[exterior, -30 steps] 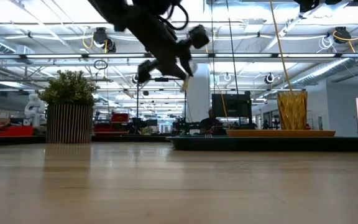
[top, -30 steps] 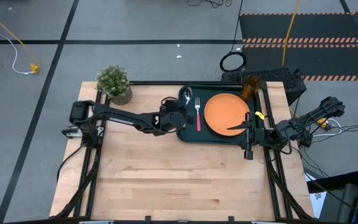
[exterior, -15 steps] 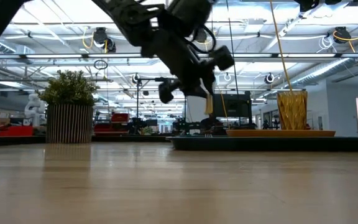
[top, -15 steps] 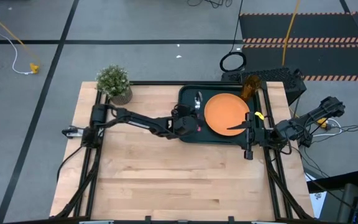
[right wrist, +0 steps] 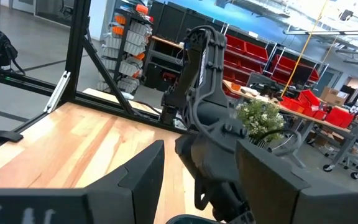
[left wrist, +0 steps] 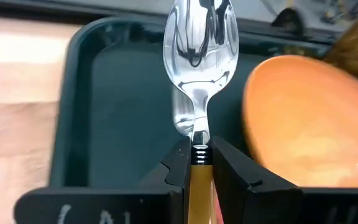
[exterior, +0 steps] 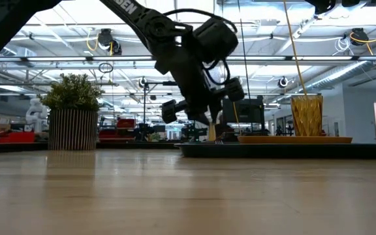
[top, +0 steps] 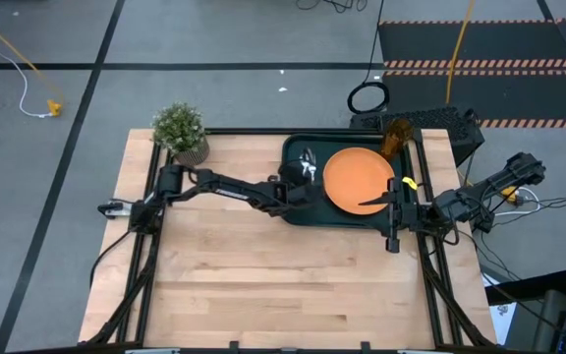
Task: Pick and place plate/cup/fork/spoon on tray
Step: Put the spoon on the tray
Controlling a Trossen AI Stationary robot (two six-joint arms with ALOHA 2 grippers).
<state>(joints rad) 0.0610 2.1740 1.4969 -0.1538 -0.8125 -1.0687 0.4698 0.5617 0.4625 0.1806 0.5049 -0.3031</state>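
One spoon [left wrist: 199, 68] is pinched at the top of its orange handle by the left gripper [left wrist: 196, 163], fingers [left wrist: 178, 167] closed tight on it, the silver bowl sticking out ahead of the tips. The bowl hangs over the floor of the one green tray [left wrist: 114, 106]. Just beside the spoon, on the gripper's far side from the tray's near wall, lies the single orange plate [left wrist: 306, 121], flat in the tray.

From above, the left gripper [top: 300, 189] reaches in over the tray's [top: 297, 212] left part with the spoon [top: 308, 157] pointing toward the tray's back edge; the plate [top: 358, 179] fills the middle. Whether the spoon touches the tray floor cannot be told; in the low view the left gripper [exterior: 209, 124] is low over the tray [exterior: 286, 149].

Beyond the plate, at the tray's back right corner, stands one amber cup [top: 395, 137], upright. One potted plant [top: 182, 131] sits at the table's [top: 263, 275] back left corner, well apart from the gripper.

The right gripper [top: 393, 211] waits at the tray's right edge, its two fingers [right wrist: 141, 177] spread apart and holding nothing.
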